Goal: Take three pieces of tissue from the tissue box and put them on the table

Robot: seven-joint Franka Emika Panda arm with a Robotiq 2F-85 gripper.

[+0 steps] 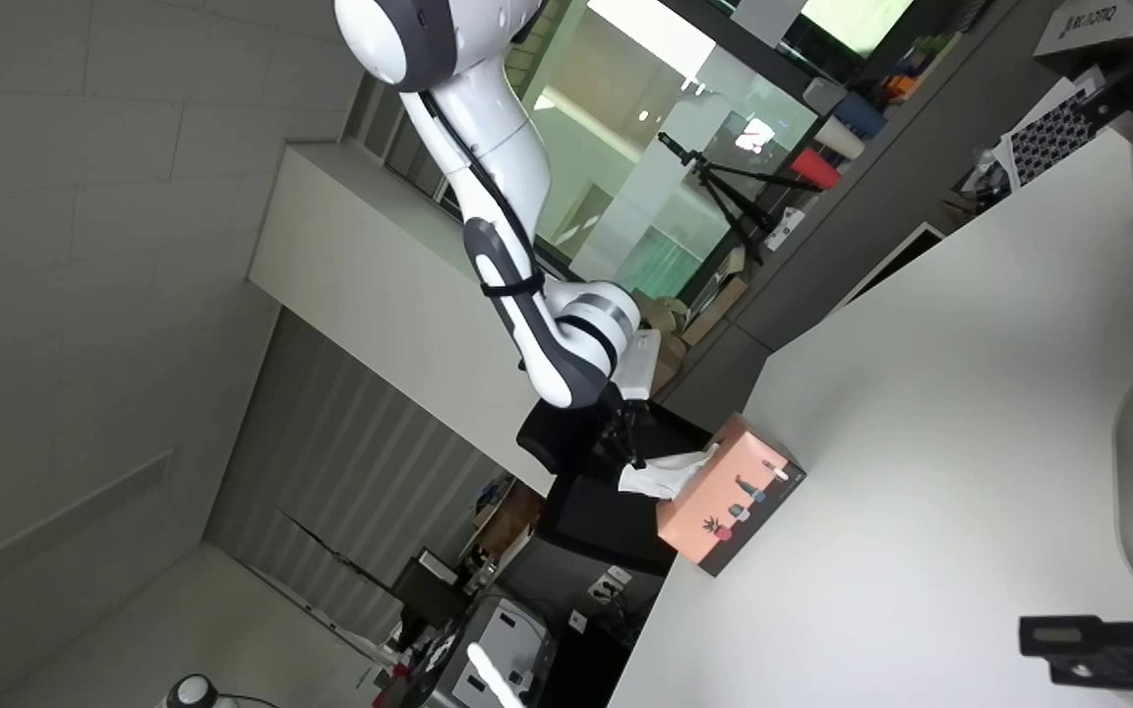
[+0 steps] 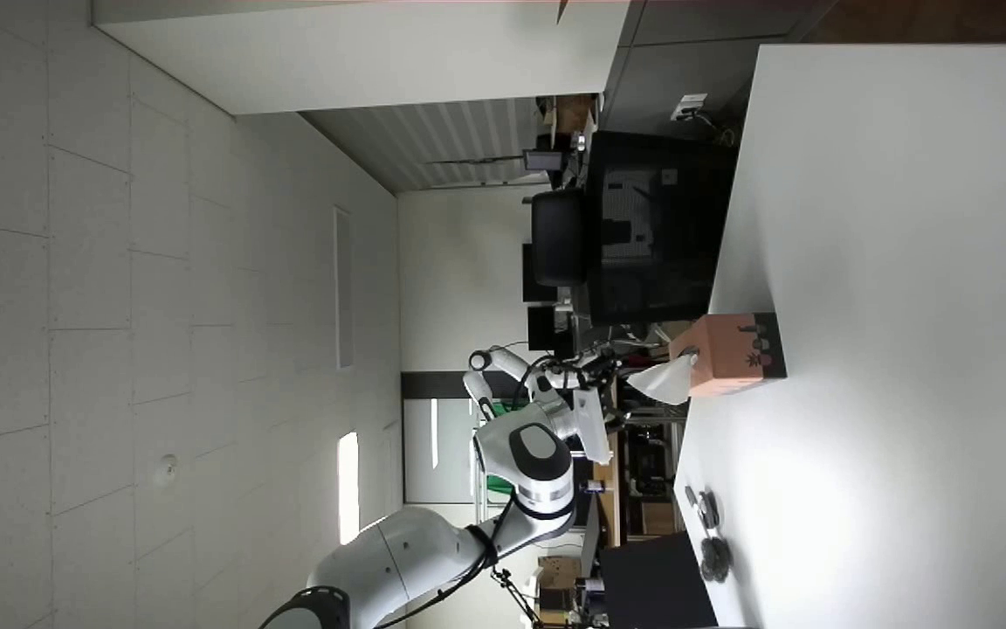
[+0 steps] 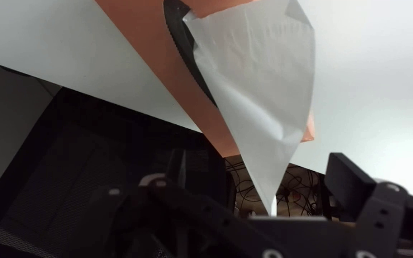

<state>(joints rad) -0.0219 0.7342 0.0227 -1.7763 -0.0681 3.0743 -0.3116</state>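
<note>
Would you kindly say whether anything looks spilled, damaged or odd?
Nothing looks spilled or damaged: the rectangular pink tissue box stands upright on the white table, a white paper tissue poking from its top. Both exterior pictures seem oddly rotated: the table appears upended.

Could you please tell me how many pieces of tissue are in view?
1: a piece of tissue, poking from the top of the tissue box on the table. More may be hidden inside.

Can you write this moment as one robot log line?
gripper: open, near tissue | tissue: not gripped, poking from tissue box | tissue box: on table, near edge
</note>
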